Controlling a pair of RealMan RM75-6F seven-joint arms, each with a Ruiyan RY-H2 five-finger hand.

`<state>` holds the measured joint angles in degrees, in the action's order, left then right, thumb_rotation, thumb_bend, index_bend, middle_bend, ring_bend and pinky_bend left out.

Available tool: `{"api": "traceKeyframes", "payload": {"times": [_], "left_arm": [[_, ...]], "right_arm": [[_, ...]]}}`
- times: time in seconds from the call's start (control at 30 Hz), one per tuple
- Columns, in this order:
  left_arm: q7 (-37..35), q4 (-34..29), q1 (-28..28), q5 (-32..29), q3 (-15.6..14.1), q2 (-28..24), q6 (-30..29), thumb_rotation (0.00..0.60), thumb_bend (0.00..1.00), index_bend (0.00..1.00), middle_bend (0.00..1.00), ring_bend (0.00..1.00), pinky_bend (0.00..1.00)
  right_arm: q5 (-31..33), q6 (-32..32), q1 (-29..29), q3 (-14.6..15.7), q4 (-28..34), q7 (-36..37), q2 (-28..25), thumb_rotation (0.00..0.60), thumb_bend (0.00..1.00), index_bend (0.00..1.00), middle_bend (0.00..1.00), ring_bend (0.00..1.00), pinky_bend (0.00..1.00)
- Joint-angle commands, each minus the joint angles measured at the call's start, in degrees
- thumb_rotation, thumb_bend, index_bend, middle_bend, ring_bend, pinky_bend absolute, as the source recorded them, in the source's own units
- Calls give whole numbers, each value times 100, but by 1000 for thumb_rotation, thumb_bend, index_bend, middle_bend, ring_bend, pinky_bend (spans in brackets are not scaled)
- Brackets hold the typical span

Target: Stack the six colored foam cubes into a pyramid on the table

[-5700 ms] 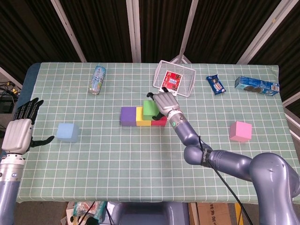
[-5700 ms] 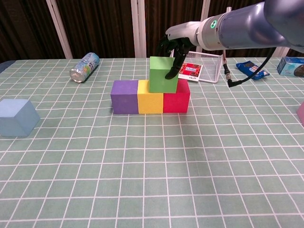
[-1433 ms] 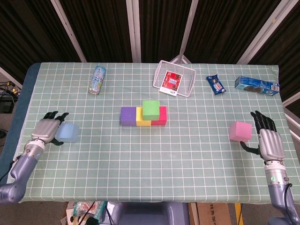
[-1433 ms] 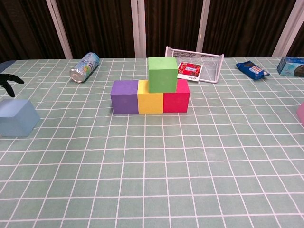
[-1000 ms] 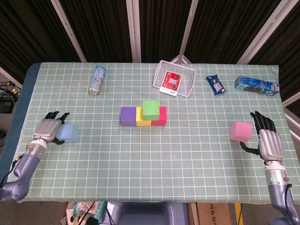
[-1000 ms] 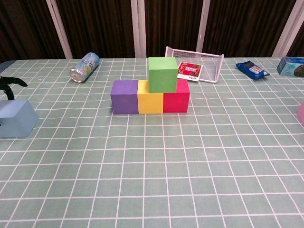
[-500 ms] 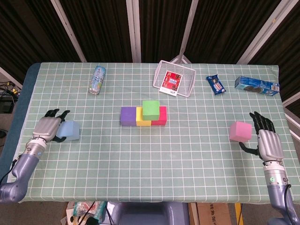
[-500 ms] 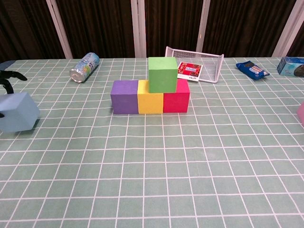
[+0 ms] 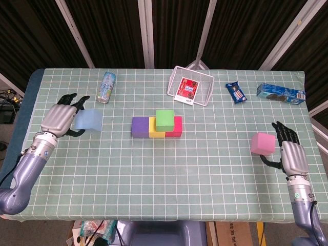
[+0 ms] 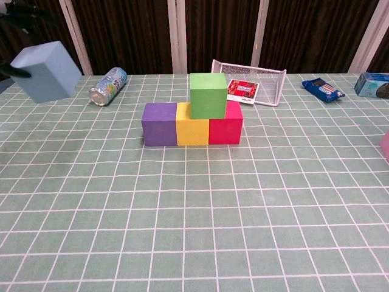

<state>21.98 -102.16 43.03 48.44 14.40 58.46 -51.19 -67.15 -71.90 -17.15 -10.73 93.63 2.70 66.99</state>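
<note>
Left hand (image 9: 60, 119), at the left of the head view, grips the light blue foam cube (image 9: 88, 121), fingers wrapped round its left side; in the chest view the cube sits tilted at upper left, raised clear of the green checked tablecloth (image 10: 194, 213).

Centre of frame: purple foam cube (image 9: 139, 127), yellow foam cube (image 9: 155, 132) and red foam cube (image 9: 177, 126) stand in a touching row. The green foam cube (image 9: 164, 119) rests on top, across the yellow and red ones.

Right hand (image 9: 291, 154), at the right edge of the head view, holds nothing: fingers straight and spread, thumb reaching toward the pink foam cube (image 9: 263, 143), which sits on the cloth just left of it. Contact cannot be determined.

Along the far side: a drink can (image 9: 106, 87) lying down, a white wire basket (image 9: 201, 90) holding a red card, a small blue snack packet (image 9: 236, 93), a blue biscuit box (image 9: 281, 94).
</note>
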Motion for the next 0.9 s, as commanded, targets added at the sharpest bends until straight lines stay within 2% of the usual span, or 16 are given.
{"api": "traceKeyframes", "payload": {"times": [0.03,0.53,0.9], "left_arm": [[519,-138,637,-680,222,52,182,600,352,0,357,0,38],[2363,218,2592,-3465,56,1142,-384,600,352,0,362,0,38],[2970,779,3244,-4195,-102,1867,-656,600,351,0,372,8,38]], "right_arm": [[19,49,-3,-13,-16,38,12,600,267,0,0,0,0],[145,256,32,-130,-120,386,-23,600,267,0,0,0,0],[119,322,59,-182,-170,597,-62,600,267,0,0,0,0]]}}
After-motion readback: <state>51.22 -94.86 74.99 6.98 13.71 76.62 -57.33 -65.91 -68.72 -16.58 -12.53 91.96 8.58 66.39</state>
